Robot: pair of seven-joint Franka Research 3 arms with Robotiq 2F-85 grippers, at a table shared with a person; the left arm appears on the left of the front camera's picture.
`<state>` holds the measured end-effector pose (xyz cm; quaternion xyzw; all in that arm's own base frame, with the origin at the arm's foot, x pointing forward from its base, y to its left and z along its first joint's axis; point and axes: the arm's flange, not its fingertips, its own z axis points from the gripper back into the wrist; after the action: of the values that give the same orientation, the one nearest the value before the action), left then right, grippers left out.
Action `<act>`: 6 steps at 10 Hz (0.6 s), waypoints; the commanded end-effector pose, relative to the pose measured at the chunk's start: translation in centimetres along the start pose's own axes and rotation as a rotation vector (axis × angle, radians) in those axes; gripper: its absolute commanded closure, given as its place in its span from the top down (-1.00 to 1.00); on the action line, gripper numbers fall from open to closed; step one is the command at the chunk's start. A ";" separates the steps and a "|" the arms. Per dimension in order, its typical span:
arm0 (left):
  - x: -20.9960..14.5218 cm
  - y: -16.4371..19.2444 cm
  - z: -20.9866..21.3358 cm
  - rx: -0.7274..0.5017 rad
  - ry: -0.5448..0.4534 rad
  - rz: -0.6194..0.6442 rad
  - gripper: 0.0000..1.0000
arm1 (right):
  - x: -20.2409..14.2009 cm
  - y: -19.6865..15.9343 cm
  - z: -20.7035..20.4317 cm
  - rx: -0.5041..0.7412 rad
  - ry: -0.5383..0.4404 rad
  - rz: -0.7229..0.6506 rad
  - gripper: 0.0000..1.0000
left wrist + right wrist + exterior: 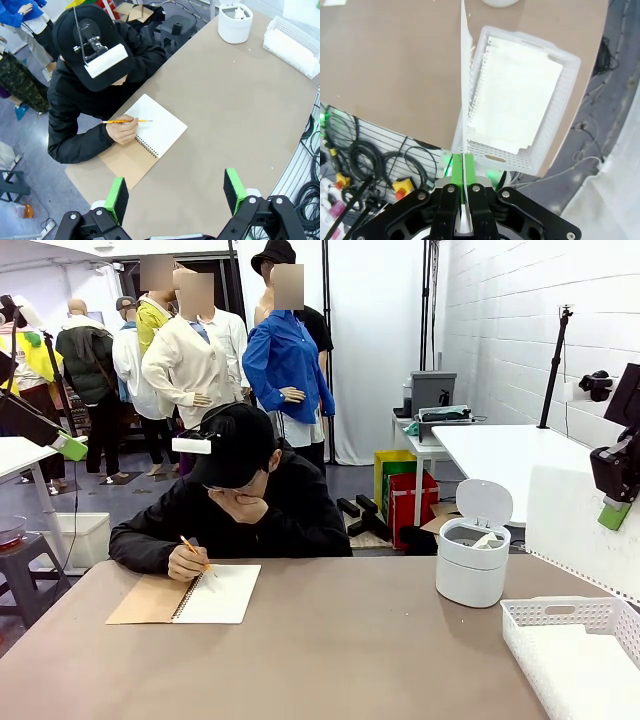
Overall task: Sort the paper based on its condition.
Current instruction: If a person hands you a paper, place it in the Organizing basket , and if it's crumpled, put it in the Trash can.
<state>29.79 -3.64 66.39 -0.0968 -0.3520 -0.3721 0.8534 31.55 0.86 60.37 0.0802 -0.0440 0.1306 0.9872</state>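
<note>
The right jaws clamp a sheet (466, 75) edge-on above the basket (555, 135) of flat sheets (515, 95); the left jaws stand apart over the table (225, 115).

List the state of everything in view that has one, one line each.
Right claw: shut on the sheet, above the basket.
Sheet: smooth, gripped by one edge.
Left claw: open, empty.
Bin: lid up.
Basket: holds flat sheets.
Notebook: open, the person's hand on it with a pencil.
</note>
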 end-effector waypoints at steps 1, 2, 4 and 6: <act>-0.1 0.1 0.0 0.003 -0.004 0.003 1.00 | 1.1 -1.9 -3.5 0.018 0.001 -0.037 -1.00; -0.1 0.1 0.0 0.003 -0.004 0.003 1.00 | 0.6 -2.3 -4.7 0.025 -0.013 -0.030 -1.00; -0.1 0.1 0.0 0.003 -0.004 0.003 1.00 | -0.1 -3.1 -5.8 0.021 0.019 -0.045 -1.00; -0.1 0.1 0.0 0.003 -0.004 0.003 1.00 | -1.1 -3.7 -6.9 0.025 0.002 -0.072 -1.00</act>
<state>29.79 -3.64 66.38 -0.0968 -0.3520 -0.3721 0.8534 32.55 -1.43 53.90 0.0953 -0.0273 0.0958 0.9904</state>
